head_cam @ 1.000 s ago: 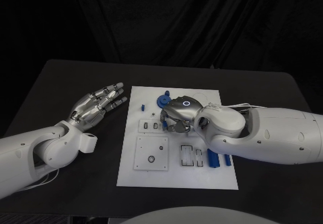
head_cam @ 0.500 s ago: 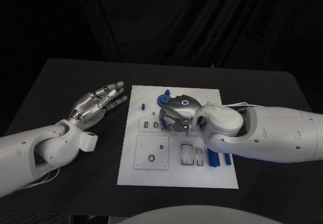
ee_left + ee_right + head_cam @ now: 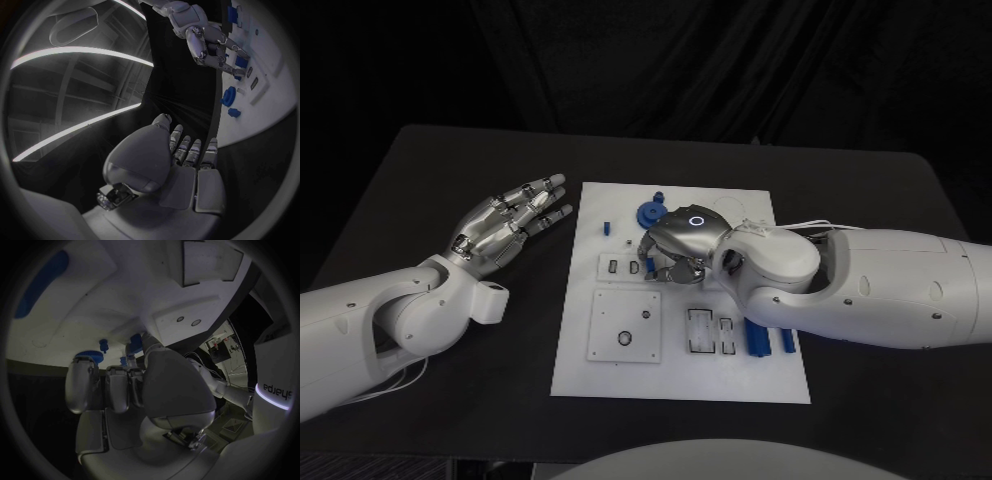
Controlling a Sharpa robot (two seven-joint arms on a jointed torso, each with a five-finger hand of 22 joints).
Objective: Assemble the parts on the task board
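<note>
Seating this part: keep your right hand (image 3: pixel 678 245) low over the board (image 3: pixel 681 375); its grip unclear. Left hand (image 3: pixel 509 225) rests spread, empty.

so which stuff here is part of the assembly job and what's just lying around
Job:
task board
blue round part
small blue peg
two blue bars
right hand, over the board

Lying about:
left hand, off the board over the black table

Task board (image 3: pixel 678 380) mid-table (image 3: pixel 444 180), left hand (image 3: pixel 509 225) beside its left edge, right hand (image 3: pixel 678 245) over its middle
</note>
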